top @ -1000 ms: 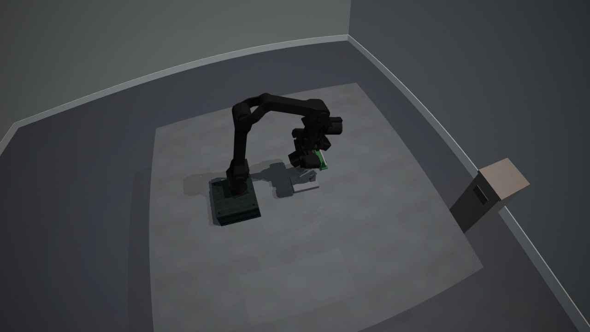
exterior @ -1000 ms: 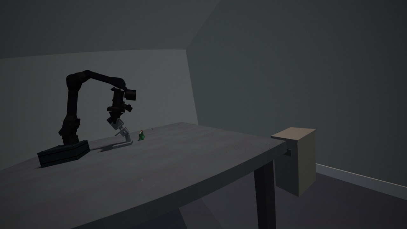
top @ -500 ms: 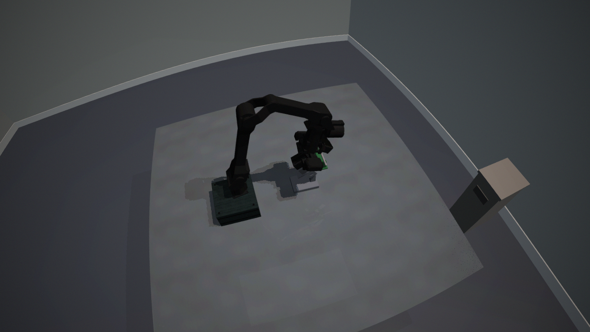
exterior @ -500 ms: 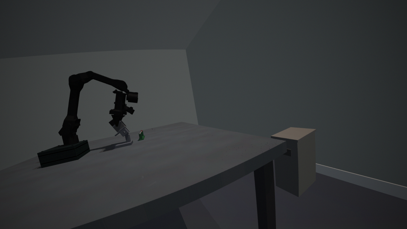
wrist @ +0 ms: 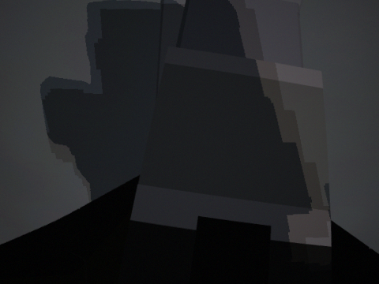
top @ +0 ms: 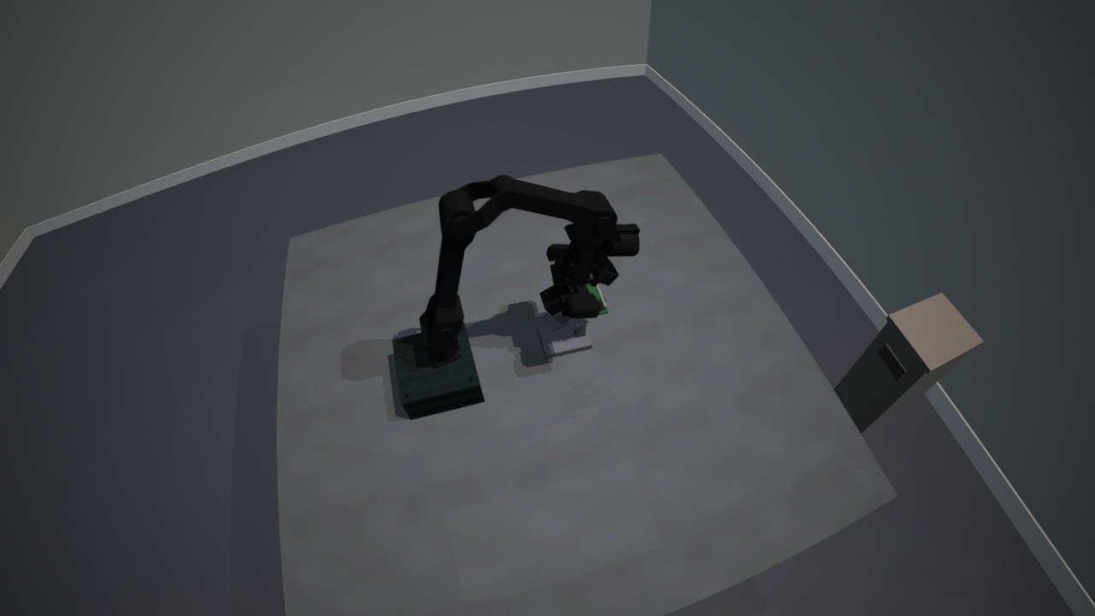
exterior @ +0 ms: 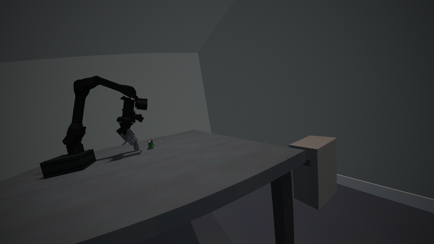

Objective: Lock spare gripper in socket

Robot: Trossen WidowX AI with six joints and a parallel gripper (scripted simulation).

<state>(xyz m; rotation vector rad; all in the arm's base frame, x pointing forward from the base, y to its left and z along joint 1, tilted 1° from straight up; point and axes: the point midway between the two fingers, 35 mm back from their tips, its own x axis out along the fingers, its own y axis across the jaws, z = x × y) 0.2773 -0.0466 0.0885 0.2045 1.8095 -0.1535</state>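
Note:
My gripper (exterior: 125, 132) (wrist: 217, 196) is shut on the spare gripper, a pale grey block (exterior: 129, 134) (wrist: 221, 134) with dark parts, held tilted. The grey mount (top: 566, 351) (exterior: 136, 147) (wrist: 280, 31) stands on the table with its slanted socket facing up towards the arm. In the exterior view the spare gripper's lower end meets the socket; its spigot is out of sight, and how deep it sits I cannot tell. In the top view my arm covers most of both. A small green holder (top: 599, 300) (exterior: 150, 145) stands beyond the mount, with a pale and reddish top part; I cannot make out the lock pin.
The arm's dark base box (top: 438, 379) (exterior: 68, 163) sits on the grey table (top: 551, 475) (exterior: 170, 179), left of the mount. The green holder is close beside the mount. A beige box (top: 934, 333) (exterior: 326, 169) stands beyond the table's edge.

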